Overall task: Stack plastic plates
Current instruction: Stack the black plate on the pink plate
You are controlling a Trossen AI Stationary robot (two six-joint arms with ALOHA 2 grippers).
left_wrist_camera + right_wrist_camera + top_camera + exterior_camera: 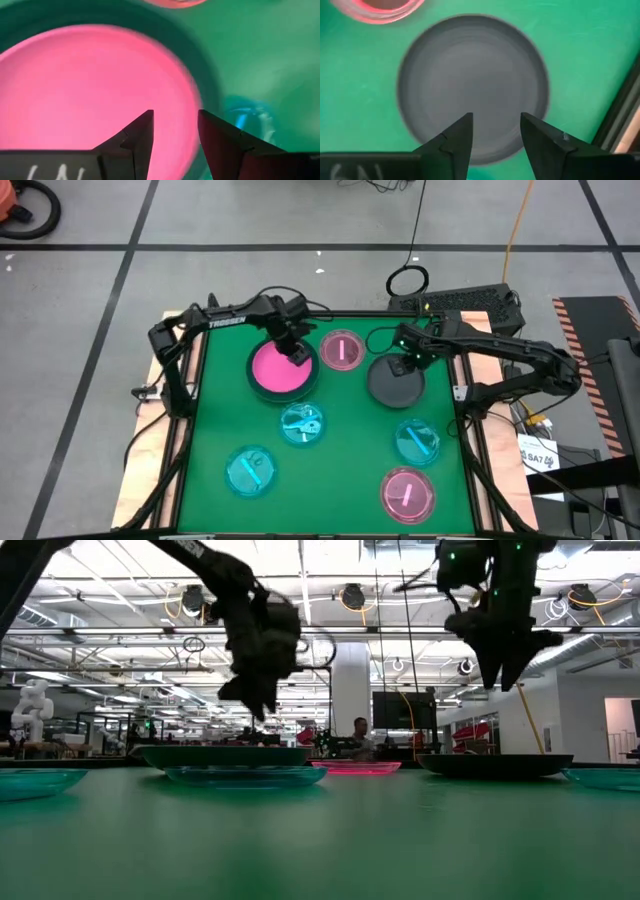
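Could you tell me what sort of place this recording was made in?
Probably a large robotics lab or workshop: the green table stands on a taped concrete floor, under open ceiling ducting, with a white humanoid robot in the background.

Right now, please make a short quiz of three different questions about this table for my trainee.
1. True or false: the left pincer hangs over the bright pink plate.
2. How many cyan plates lie on the green table?
3. The right pincer is above: A) a cyan plate, B) the lone dark grey plate, C) bare mat.

Key: 1 true. 2 three: centre, front left, right. 3 B.
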